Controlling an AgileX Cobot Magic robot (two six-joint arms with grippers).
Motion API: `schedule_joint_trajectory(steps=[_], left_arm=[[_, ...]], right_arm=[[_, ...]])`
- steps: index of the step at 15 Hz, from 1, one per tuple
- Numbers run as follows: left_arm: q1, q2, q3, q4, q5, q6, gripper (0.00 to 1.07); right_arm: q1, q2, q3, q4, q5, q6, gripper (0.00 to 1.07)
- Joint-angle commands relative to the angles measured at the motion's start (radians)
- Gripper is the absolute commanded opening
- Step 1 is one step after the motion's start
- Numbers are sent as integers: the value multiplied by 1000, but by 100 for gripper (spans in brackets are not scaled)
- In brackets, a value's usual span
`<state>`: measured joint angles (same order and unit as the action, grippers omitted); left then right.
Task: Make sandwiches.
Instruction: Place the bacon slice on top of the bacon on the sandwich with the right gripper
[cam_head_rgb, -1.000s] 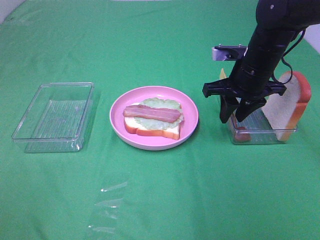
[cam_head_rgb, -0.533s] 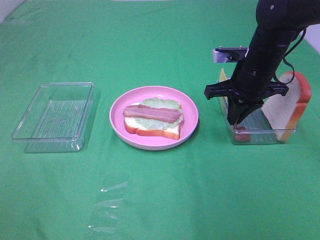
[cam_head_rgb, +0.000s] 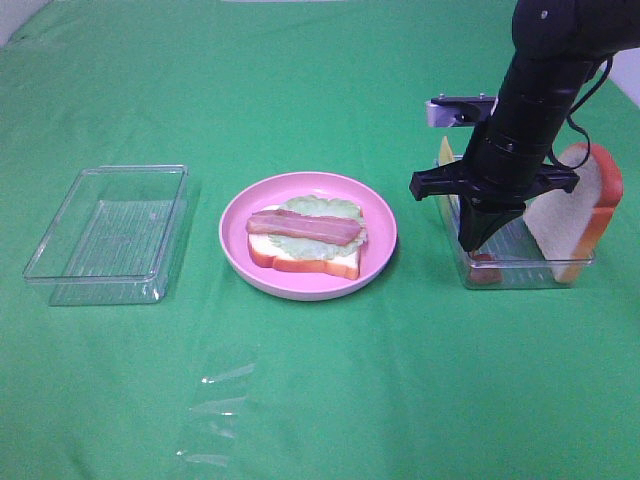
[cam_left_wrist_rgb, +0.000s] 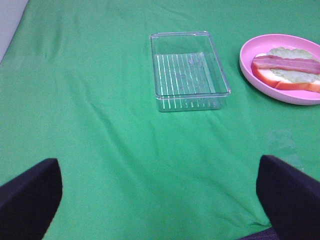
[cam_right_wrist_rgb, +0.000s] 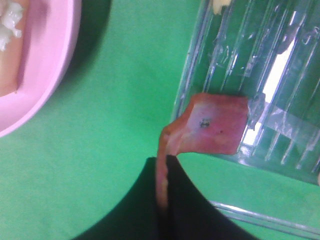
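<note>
On the pink plate (cam_head_rgb: 240, 262) lies a bread slice (cam_head_rgb: 310, 264) with a lettuce leaf (cam_head_rgb: 325, 208) and a bacon strip (cam_head_rgb: 305, 228) on top. My right gripper (cam_head_rgb: 477, 243) reaches down into the clear tray (cam_head_rgb: 520, 272) on the right and is shut on a second bacon strip (cam_right_wrist_rgb: 212, 125), which bends up between the fingers in the right wrist view. A bread slice (cam_head_rgb: 580, 205) leans in that tray and a yellow cheese slice (cam_head_rgb: 445, 153) pokes up behind the arm. My left gripper's fingers (cam_left_wrist_rgb: 30, 192) stand wide apart and empty over bare cloth.
An empty clear tray (cam_head_rgb: 110, 232) stands left of the plate, also in the left wrist view (cam_left_wrist_rgb: 187, 70). A clear plastic film (cam_head_rgb: 215, 415) lies on the green cloth near the front. The plate also shows in the left wrist view (cam_left_wrist_rgb: 250, 70).
My right gripper has stayed down in the right tray and its fingers have closed from open onto the bacon strip. The left arm has not moved.
</note>
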<state>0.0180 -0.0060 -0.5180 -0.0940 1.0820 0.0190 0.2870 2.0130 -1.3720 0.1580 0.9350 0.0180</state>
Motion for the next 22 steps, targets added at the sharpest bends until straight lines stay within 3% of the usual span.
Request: schedule_joint_trajectory(steps=[1,22], left_arm=[[0,-21,1,0,-4,-6,98],[0,-21,1,0,-4,-6,98]], right_arm=[[-1,-3,-5,7,6,-18,0],[-1,-97,-17,61,23,18,0]])
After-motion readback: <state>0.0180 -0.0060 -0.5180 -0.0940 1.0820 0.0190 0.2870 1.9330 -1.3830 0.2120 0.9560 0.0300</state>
